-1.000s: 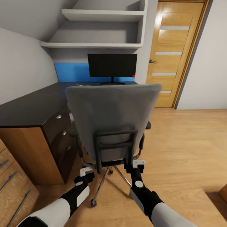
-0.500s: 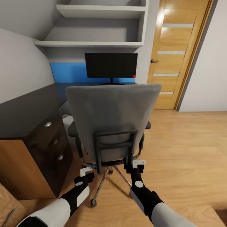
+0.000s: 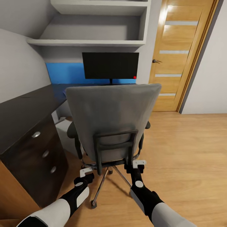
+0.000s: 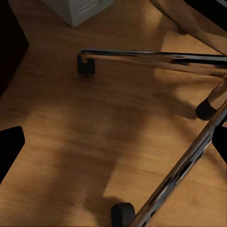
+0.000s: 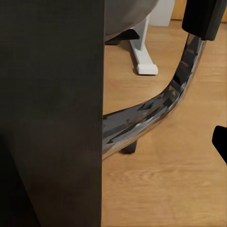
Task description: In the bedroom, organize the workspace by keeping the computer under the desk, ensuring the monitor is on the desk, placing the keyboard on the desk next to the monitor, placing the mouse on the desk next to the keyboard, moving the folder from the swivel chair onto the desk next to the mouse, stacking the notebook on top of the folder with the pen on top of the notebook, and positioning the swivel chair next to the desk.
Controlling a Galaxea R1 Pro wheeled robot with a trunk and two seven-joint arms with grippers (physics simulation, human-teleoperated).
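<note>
The swivel chair faces the desk, its grey back toward the robot. The monitor stands on the surface beyond the chair. Left gripper and right gripper sit behind the chair's base; whether their jaws are parted or closed cannot be told.

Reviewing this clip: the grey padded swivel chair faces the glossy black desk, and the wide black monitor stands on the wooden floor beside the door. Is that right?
Not quite. The head view shows the wide black monitor standing on the glossy black desk, in front of its blue back panel, not on the floor. The rest holds: the grey padded swivel chair faces the desk.
</note>
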